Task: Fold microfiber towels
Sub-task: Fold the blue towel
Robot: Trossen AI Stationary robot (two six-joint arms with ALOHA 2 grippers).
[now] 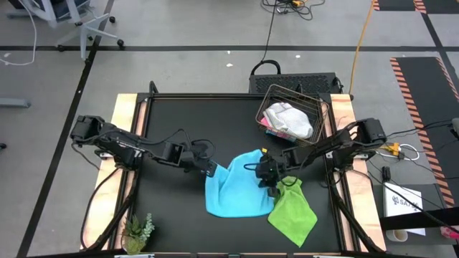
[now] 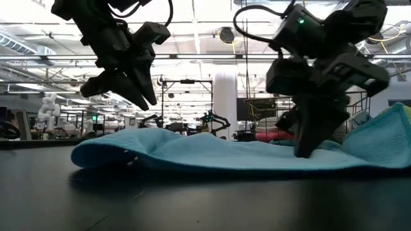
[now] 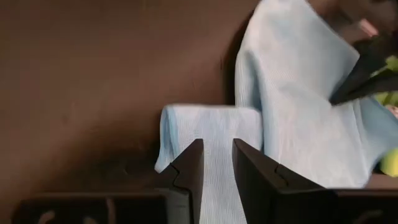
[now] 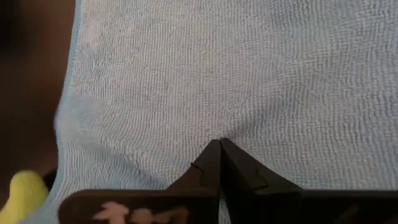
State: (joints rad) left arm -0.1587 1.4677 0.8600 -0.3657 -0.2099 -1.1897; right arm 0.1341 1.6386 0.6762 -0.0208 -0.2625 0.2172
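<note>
Blue towel (image 1: 233, 190): mid-bench, partly folded, beside lime towel (image 1: 292, 213).
Right pincer (image 4: 219, 144): pressed together, pinching blue cloth.
Left pincer (image 3: 216, 163): slightly spread, empty, above folded corner.
Risk: thin pinch slipping; lime towel dragged along.

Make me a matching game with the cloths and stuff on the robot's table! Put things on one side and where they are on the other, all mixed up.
Things:
1. light blue towel
2. lime green towel
3. white-grey towel
4. small plant

Places:
A. in the wire basket
B. at the table's near left corner
C. in the middle of the table, between the two grippers
D. right of the blue one, near the front edge

Pairs: 1-C, 2-D, 3-A, 4-B
</note>
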